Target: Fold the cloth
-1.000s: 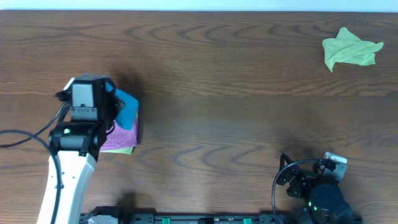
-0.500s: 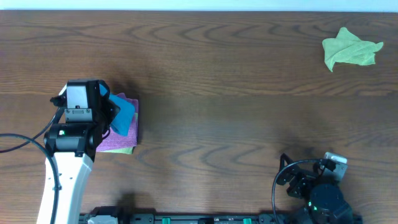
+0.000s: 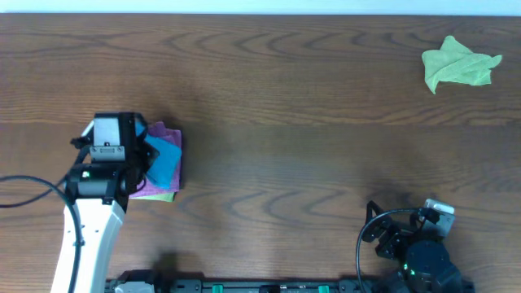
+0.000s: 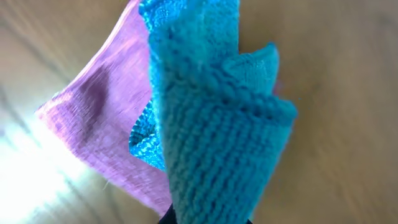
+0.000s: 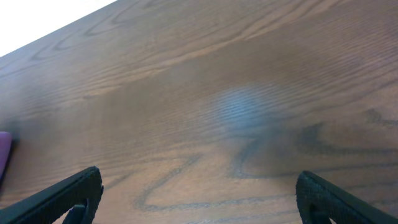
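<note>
While the left arm [image 3: 85,236] reaches over the left part of the table [image 3: 285,89], I log the left tool [image 3: 144,155] as closed on the cloth [image 3: 166,159].

Overhead view: the sky-blue cloth is bunched at the tip of the tool. It hangs or lies over the purple cloth [image 3: 156,187], which sits flat on the table right beneath it. Purple shows past the blue on both the far side and the near side. A thin yellow-green edge [image 3: 165,197] peeks out under the purple cloth along its near side. I cannot tell what it belongs to.

Left wrist view: the cloth fills the middle of the frame, gathered into a rolled, cone-like bundle that narrows toward the bottom. Only a dark sliver of the tool shows there, and the fabric hides almost all of the fingers. The purple cloth lies behind and to the left, with wood grain around it.

Right side: the right tool [image 5: 198,183] is spread wide. Its two dark fingers sit at the bottom corners of the wrist view, with bare table wood between them. The right arm [image 3: 411,252] is folded up by the near edge of the table, well apart from the cloth.

A crumpled yellow-green cloth [image 3: 460,63] lies near the far right corner, apart from both arms.
</note>
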